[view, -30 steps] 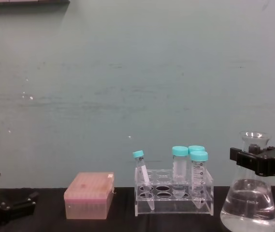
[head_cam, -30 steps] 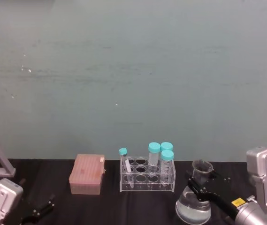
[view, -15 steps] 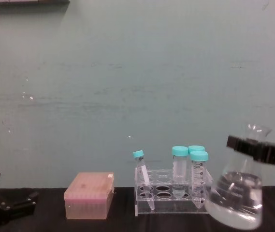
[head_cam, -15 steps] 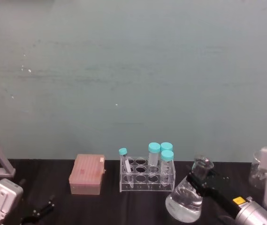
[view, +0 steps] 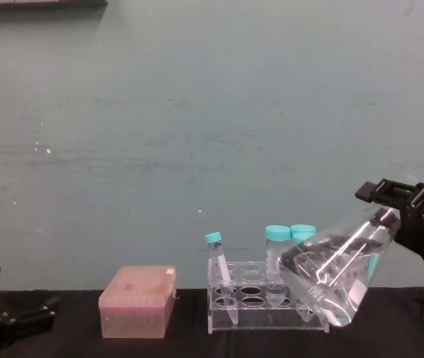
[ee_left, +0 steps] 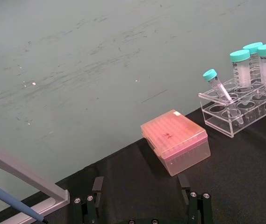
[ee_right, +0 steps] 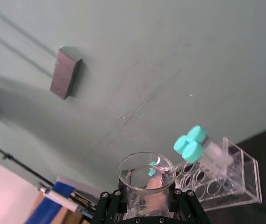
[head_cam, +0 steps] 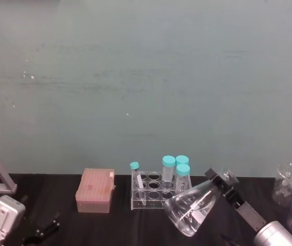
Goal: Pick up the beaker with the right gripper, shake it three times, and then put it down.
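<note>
Head high, chest level, both facing wall (head_cam: 146, 77), sharing beaker (head_cam: 191, 211) and tube rack (head_cam: 154, 201)

No legible text, label, brand or number on anything here.

Clear, glossy glass beaker (view: 332, 280); transparent smooth plastic tube rack (view: 234, 313) with teal plastic caps (view: 277, 233); frosted pink plastic box (view: 138, 301); matt black tabletop (head_cam: 110, 225); matt, scuffed painted wall (view: 197, 112)

On table (head_cam: 120, 225): box (head_cam: 95, 190) left of rack (head_cam: 158, 197), near it. Right of rack, nearer the robot: beaker (head_cam: 192, 210), tilted, off table, neck in right gripper (head_cam: 220, 181). Far left, low: left gripper (ee_left: 140, 181).
</note>
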Motion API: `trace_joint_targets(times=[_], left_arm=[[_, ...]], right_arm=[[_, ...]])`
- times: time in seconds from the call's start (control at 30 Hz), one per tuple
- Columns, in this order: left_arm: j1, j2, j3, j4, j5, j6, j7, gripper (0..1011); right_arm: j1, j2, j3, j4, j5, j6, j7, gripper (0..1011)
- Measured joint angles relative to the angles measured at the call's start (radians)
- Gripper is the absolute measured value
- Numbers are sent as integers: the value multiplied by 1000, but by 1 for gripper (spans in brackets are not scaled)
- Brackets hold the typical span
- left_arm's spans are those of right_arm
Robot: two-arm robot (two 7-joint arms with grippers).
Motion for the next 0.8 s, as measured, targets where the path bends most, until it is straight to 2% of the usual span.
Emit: trace_joint_targets(times=[0.03,0.13,0.23,0.5,0.63,0.73,0.77,0.8], left_arm=[[0,0,0,0,0,0,0,1000],[0,0,0,0,0,0,0,1000],[0,0,0,0,0,0,0,1000],[0,0,0,0,0,0,0,1000],[0,0,0,0,0,0,0,1000],[0,0,0,0,0,0,0,1000],[0,0,0,0,0,0,0,1000],[0,0,0,0,0,0,0,1000]], right_arm=[[0,0,0,0,0,0,0,456],[-3,-18,18,-2,54,37,-43,456],[-5,-28,27,-3,86,55,-70,453],[-10,-34,32,-7,133,74,-109,456],[-2,-2,9,-2,102,58,-104,456],[15,61,-36,11,16,14,-76,456],[26,95,-61,18,-36,-11,-64,456],[32,116,-77,20,-69,-25,-60,456]])
